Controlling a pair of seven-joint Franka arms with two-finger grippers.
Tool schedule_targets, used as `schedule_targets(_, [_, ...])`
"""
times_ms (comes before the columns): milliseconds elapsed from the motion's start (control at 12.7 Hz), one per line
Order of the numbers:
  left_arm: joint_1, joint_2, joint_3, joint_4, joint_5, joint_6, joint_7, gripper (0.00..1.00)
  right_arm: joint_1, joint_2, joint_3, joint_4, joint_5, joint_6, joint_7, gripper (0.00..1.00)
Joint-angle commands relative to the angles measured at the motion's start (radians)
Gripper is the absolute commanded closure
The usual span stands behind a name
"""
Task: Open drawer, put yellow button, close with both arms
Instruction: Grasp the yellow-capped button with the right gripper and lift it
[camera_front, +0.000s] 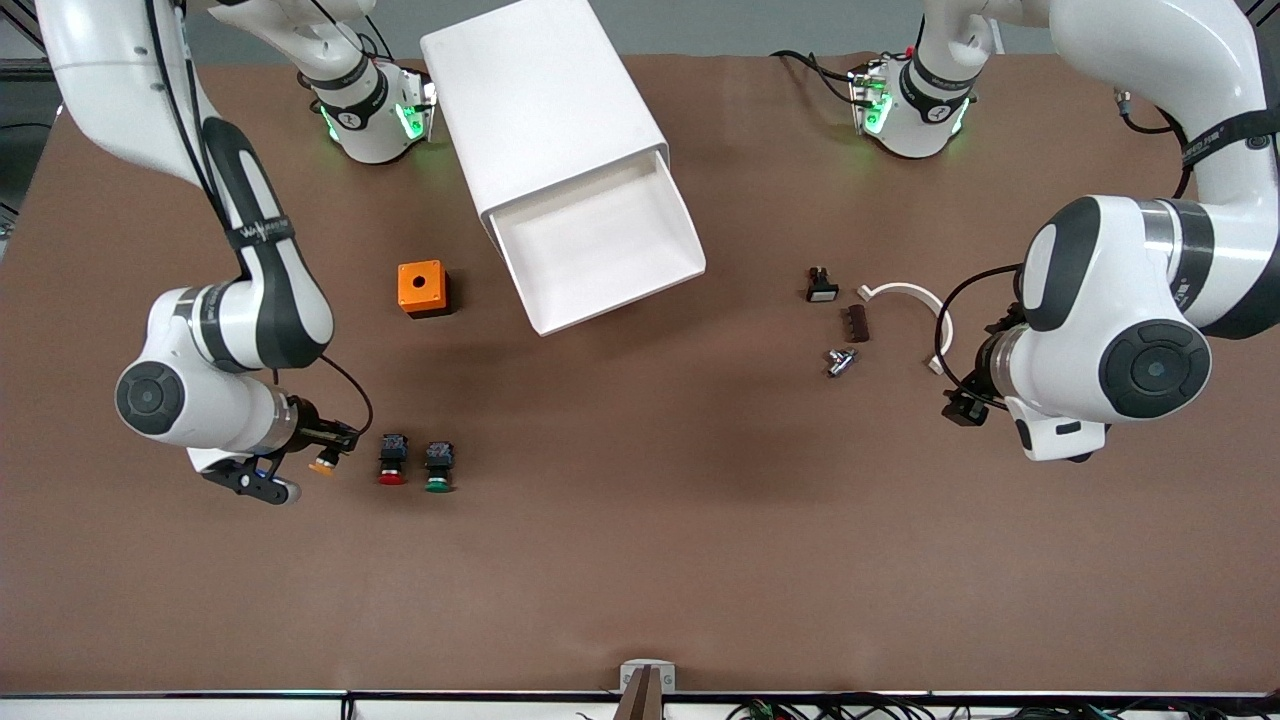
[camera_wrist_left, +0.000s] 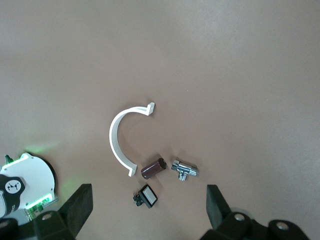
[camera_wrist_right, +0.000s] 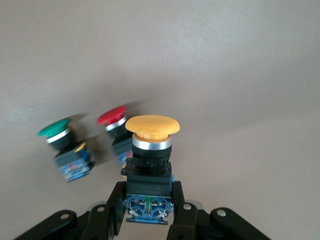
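Clamping yellow button (camera_wrist_right: 151, 131) body, right fingers (camera_wrist_right: 113, 207); front view hides grip.

We can read no text for certain: the black band (camera_front: 262, 232) on the right arm (camera_front: 225, 330) and the strap (camera_front: 1215, 140) on the left arm (camera_front: 1120, 330) carry lettering too small to read.

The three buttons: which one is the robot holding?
The yellow button. The right gripper pinches its body, while the red button and green button stand free on the table.
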Motion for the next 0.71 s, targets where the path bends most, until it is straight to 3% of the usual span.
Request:
schedule_targets(0, [-0.002,-0.064,-0.005,-0.019,0.029,-0.006,0.037,0.00,0.066,-0.088,-0.004,-0.012,0.014,-0.070,0.213,0.99])
schedule_targets(314, [0.010,-0.095,-0.007,-0.021,0.018,-0.006,0.211,0.00,0.192,-0.168,-0.004,0.019,0.025,-0.155,0.529,0.98])
schedule_targets(629, [0.010,-0.095,-0.008,-0.022,0.015,-0.002,0.317,0.00,0.309,-0.222,-0.004,0.067,0.104,-0.232,0.781,0.98])
